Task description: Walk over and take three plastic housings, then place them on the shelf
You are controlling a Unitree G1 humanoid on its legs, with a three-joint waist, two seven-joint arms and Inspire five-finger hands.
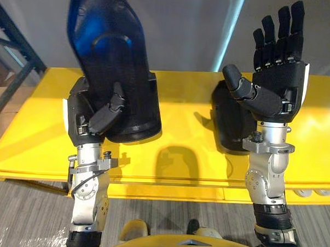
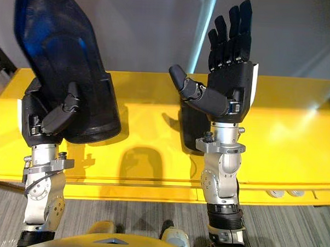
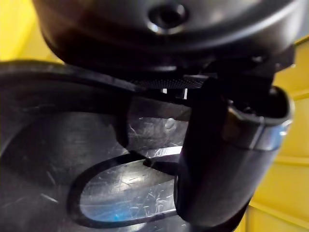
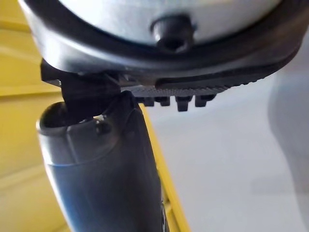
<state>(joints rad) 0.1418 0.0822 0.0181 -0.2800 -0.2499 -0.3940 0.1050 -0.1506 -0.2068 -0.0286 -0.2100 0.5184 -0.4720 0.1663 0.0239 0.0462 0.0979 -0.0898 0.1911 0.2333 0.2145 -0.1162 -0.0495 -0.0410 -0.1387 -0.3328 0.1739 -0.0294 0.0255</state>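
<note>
Held housing [image 1: 110,50]: dark, glossy moulded plastic shell, rounded at the far end and cut flat at the near end. The left wrist view shows fine scratches and an oval recess on its surface. Its long axis stands near upright, rounded end up. The left hand [image 1: 94,117] clamps its lower end, thumb across the front face, above the smooth yellow table [image 1: 182,102]. Second housing [image 1: 228,123] lies on the table just behind the right hand [image 1: 276,79], whose fingers stand straight, thumb spread, holding nothing
</note>
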